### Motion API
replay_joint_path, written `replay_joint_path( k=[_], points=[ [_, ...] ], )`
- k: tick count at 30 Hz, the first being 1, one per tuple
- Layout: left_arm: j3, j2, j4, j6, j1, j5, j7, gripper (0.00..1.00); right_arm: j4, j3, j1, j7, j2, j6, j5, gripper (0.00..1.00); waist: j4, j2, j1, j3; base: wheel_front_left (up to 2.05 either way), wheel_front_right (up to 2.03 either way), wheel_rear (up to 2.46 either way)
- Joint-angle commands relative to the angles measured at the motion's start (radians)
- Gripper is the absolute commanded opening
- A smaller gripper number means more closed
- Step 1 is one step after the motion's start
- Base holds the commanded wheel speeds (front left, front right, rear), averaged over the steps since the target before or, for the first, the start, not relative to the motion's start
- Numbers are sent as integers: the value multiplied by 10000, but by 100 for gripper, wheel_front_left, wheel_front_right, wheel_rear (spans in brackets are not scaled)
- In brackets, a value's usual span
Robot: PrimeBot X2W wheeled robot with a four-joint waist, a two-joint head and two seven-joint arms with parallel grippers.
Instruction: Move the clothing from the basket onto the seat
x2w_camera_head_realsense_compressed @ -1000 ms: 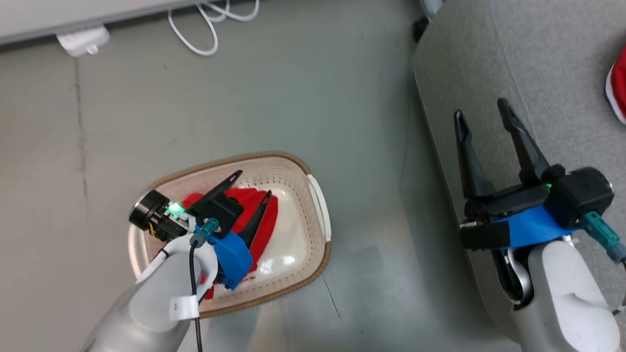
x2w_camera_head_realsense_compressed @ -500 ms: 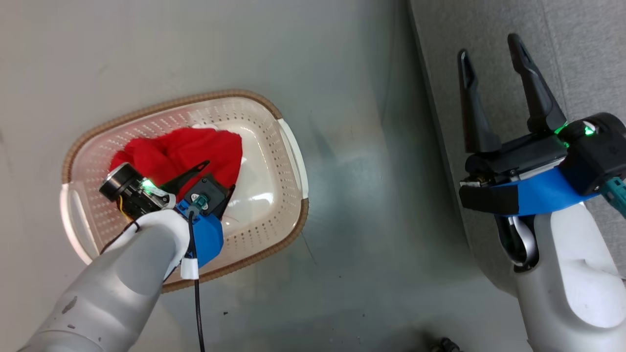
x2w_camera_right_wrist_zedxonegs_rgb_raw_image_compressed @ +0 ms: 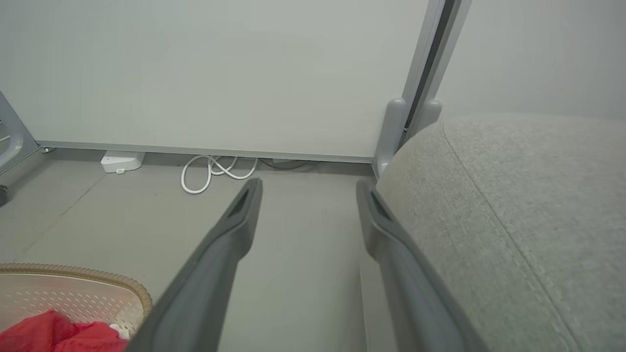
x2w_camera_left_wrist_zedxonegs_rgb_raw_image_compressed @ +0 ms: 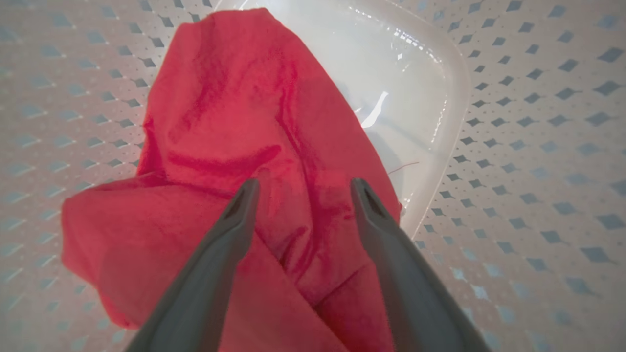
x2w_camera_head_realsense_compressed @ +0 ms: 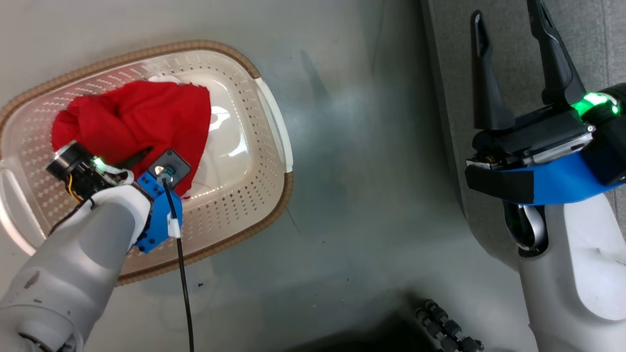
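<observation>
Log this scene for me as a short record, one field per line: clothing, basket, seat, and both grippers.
basket: on the floor, left of the seat
clothing: red heap lying inside the basket
seat: grey, upholstered
left gripper: open, tips over the red fabric, contact unclear
right gripper: open, empty, by the seat's edge

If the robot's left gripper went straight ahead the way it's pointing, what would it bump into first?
Most likely the red clothing lying in the basket: the left gripper points right at it with open jaws. How close it is, I can't tell.
</observation>
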State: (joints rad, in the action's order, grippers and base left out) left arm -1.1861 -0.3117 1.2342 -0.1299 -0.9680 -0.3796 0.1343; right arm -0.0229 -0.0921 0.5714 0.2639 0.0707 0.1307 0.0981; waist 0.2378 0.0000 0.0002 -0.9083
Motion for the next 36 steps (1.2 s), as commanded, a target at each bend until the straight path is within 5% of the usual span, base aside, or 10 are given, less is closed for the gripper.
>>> replay_joint_path(
  k=[1,20,21,22,23,36],
  points=[
    [-85,-83,84,-5,-339,-81,-93,100,109,11,224,9,-51,1,-33,100,110,0,-2,-342,0,0,0],
    [-539,-346,521,112,-1338,121,-1246,100,497,31,311,9,-167,1,-34,100,371,0,-2,-1529,0,0,0],
    [-561,-352,530,111,-1345,137,-1306,82,497,30,302,9,-170,1,-42,100,380,0,-2,-1537,0,0,0],
    [-578,-343,537,117,-1363,140,-1325,33,497,35,292,9,-175,1,-48,100,383,0,-2,-1536,0,0,0],
    [-590,-327,540,135,-1378,158,-1328,0,490,43,280,9,-179,1,-53,100,382,0,-2,-1530,0,0,0],
    [-658,25,546,111,-1217,11,-1314,0,337,140,265,9,-201,1,-101,100,235,0,-2,-1229,0,0,0]
  ],
)
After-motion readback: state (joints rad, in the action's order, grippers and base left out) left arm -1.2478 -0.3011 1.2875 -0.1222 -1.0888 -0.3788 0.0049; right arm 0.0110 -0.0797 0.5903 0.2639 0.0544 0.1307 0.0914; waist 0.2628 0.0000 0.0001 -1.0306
